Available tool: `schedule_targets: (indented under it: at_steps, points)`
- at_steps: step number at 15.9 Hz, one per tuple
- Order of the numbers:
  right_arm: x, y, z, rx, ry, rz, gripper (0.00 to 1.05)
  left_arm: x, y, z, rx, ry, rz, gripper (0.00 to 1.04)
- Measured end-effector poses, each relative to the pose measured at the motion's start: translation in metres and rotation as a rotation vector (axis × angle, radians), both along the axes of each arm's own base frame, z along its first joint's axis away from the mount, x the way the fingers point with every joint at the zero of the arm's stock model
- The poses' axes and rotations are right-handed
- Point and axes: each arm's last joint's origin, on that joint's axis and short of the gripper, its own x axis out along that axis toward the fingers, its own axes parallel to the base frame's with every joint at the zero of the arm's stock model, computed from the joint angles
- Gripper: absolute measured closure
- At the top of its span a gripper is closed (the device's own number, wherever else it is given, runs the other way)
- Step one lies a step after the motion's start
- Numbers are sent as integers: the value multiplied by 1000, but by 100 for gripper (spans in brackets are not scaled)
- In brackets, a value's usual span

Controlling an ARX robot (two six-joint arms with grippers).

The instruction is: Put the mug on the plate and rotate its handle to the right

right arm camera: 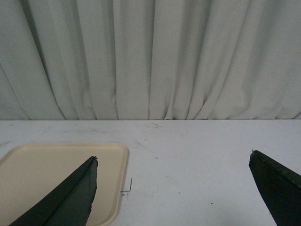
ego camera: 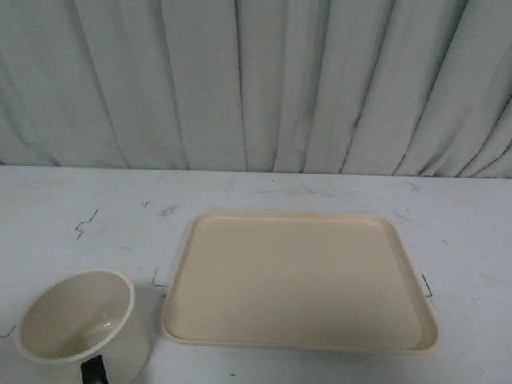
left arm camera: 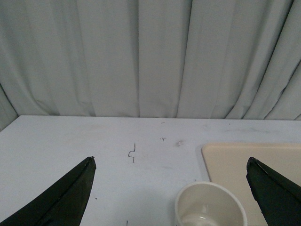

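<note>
You see the mug [ego camera: 76, 324] standing upright on the worktop [ego camera: 96, 200], at the near left of the front view, its mouth open upward and nothing inside it; it sits just beside the left edge of the plate [ego camera: 296, 280], with a narrow strip of worktop between them, so it is not on the plate. The handle [ego camera: 94, 370] is black and points toward the camera, at the near side of the mug; only its upper part shows above the picture's lower edge. The plate lies flat, beige, with rounded corners and a low rim, and it carries nothing. Your left tool [left arm camera: 170, 160] is spread wide, its two dark fingers [left arm camera: 66, 197] far apart and holding nothing; the mug shows between them and closer to one, low in that view. Your right tool [right arm camera: 173, 156] is likewise spread wide and holds nothing; a corner of the plate lies behind one finger. Small dark pen marks [ego camera: 84, 224] dot the worktop; a pale pleated curtain [ego camera: 256, 80] hangs behind it.
</note>
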Motion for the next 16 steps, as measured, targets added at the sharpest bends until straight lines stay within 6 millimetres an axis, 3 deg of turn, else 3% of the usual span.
schedule_targets:
  at_steps: [16]
  points:
    - [0, 0, 0, 0, 0, 0, 6, 0, 0, 0, 0, 0, 0, 7]
